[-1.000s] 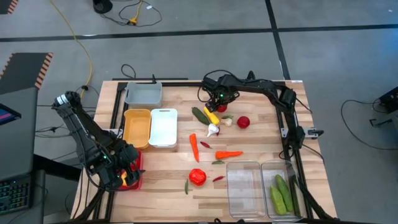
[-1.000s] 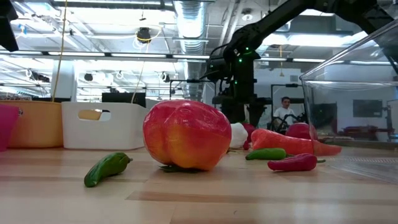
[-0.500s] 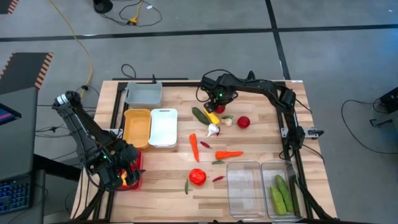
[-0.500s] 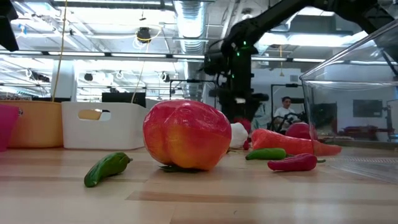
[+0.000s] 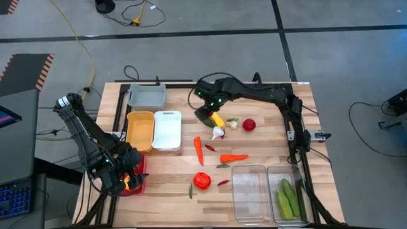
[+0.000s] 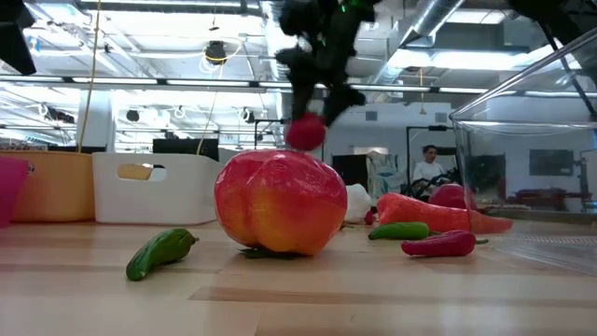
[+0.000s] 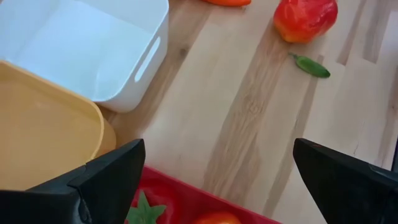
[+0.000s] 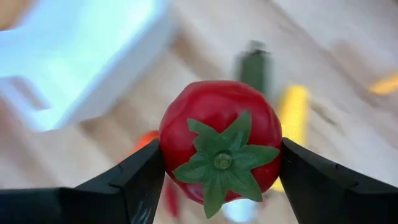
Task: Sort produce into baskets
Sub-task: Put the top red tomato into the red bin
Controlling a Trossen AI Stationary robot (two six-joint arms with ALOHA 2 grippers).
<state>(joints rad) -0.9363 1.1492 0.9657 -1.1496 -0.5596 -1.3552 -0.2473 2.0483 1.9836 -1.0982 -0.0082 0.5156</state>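
Observation:
My right gripper is above the table's far middle, shut on a red tomato with a green stalk leaf; in the low view the tomato hangs high over the table. My left gripper is open and empty over the red basket at the near left; that basket holds red produce. On the table lie a cucumber, a yellow piece, garlic, another tomato, two carrots, a red-orange pepper and chilies. My right gripper pinches the tomato by its two opposite sides between its two fingers. The fingers come from above, pointing down. The tomato's stalk end faces the wrist. The tomato is lifted clear of the table.
A grey basket, a yellow basket and a white basket stand at the far left. Two clear baskets stand at the near right, one bare and one holding cucumbers. Bare wood lies between the white basket and the pepper.
My right gripper has risen from the table with the tomato and gone toward the table's left edge. The tomato, down among the produce a second ago, is now lifted clear.

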